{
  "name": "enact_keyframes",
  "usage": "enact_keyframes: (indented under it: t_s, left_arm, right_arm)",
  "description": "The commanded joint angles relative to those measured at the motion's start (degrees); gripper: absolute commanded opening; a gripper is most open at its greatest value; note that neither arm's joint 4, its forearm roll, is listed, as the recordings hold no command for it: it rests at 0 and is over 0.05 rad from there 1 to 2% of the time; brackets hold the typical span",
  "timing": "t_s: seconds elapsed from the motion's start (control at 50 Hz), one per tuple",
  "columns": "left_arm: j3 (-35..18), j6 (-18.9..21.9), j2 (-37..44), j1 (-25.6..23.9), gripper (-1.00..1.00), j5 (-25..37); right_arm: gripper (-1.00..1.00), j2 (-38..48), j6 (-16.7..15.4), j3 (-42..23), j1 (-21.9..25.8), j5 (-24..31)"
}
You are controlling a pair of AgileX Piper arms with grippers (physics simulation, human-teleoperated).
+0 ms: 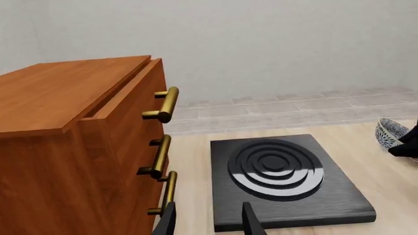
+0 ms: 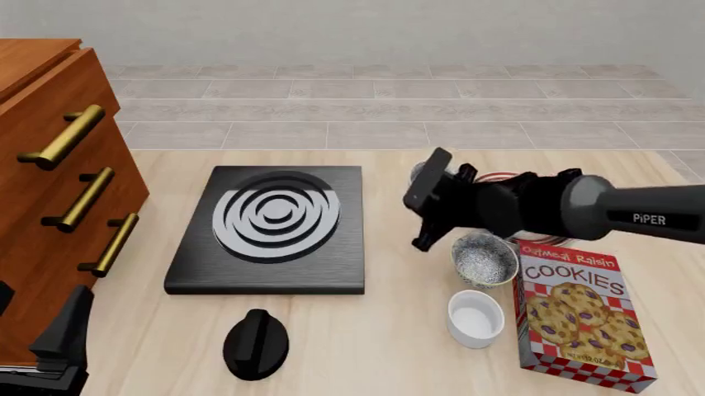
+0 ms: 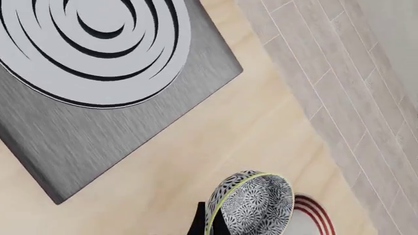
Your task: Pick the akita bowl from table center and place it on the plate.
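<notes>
One step remains: the right gripper (image 3: 207, 226), clamped on the akita bowl (image 3: 251, 205) rim, carries it tilted beside the plate (image 3: 313, 220), not yet set down.

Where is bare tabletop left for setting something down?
Free: the strip between the hotplate and the table's far edge, and the near patch between the knob and the white cup. Crowded: the right side, where cup, speckled bowl and cookie box cluster, with the right fingers holding the akita bowl by the plate.
</notes>
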Motion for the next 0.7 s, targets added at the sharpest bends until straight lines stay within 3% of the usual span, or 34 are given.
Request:
enact_keyframes:
  t_s: [0.02,0.36,0.54,0.62,0.7]
  left_arm:
    - [0.00,0.00,0.11,-0.09,1.00,-0.02]
    - [0.00,0.02,0.26,-0.06,1.00,-0.04]
    - [0.00,0.06,0.26,0.01,1.00,-0.04]
    - [0.00,0.06,0.52,-0.05,1.00,-0.11]
    - [0.00,0.20,0.95,-0.29,1.00,-0.29]
  right_arm:
    - [-1.00,-1.15,3.10,-1.43,-3.97,0.22]
    - [-1.00,-1.55,10.42,-3.16,-11.51,0.79]
    - [-1.00,0.02,9.44,-1.90,-14.91,-0.86]
    - [-1.00,0.95,7.44,-1.38,-17.77,-1.85]
    - [-1.00,0.92,8.69,-2.01,-18.62,-1.59]
